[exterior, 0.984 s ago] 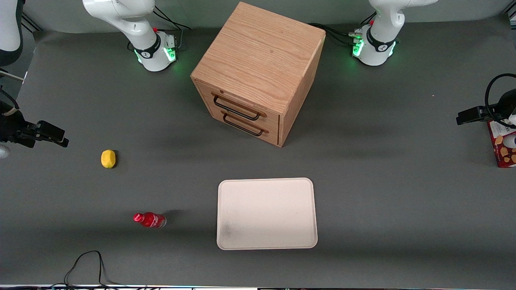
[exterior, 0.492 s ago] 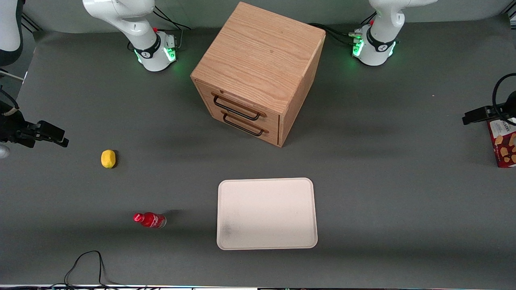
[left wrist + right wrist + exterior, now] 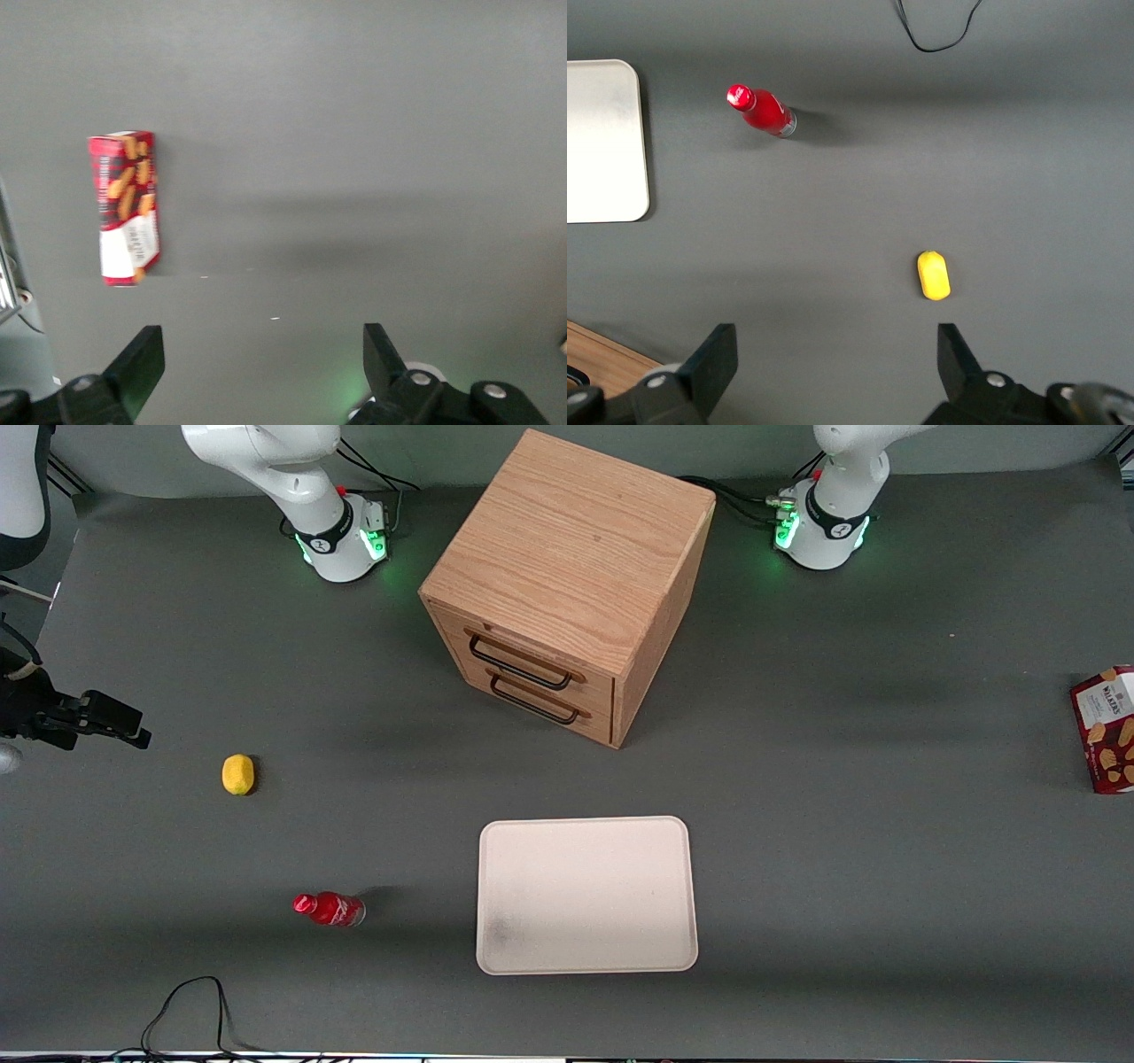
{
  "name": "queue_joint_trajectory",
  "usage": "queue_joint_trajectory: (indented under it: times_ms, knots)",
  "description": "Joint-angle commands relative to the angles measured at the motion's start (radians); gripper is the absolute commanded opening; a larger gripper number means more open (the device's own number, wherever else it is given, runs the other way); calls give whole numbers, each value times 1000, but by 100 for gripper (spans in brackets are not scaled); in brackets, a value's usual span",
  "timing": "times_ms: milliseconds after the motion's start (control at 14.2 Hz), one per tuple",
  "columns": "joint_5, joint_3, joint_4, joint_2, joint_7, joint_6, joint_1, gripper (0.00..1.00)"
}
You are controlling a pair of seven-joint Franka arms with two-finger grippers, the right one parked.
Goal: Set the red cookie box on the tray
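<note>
Nothing is done yet: red cookie box [image 3: 1107, 731] lies at the working arm's table end, well apart from the empty tray [image 3: 586, 895]; gripper [image 3: 261, 367] hovers above, spread wide, holding nothing.

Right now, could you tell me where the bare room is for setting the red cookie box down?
The tray lies wholly bare. The red cookie box is at the working arm's end, nothing between. The open claw hovers apart from it.

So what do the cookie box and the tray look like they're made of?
The red cookie box looks like printed cardboard: sharp folded edges, flat faces with biscuit pictures and a white label.

The tray is probably matte plastic or melamine: uniform cream, rounded corners, low moulded rim, no glare.

The gripper hangs open above bare table, apart from the box.
</note>
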Motion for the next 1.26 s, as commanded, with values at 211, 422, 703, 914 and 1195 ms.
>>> queue_joint_trajectory:
  times_ms: [211, 422, 703, 914, 1195]
  knots:
    - [69, -14, 300, 233, 321, -13, 178, 100]
    - [67, -14, 364, 299, 396, -6, 218, 100]
    - [64, -14, 376, 378, 459, 34, 235, 99]
    - [24, -14, 306, 404, 511, 149, 268, 99]
    - [21, -14, 177, 419, 458, 287, 267, 98]
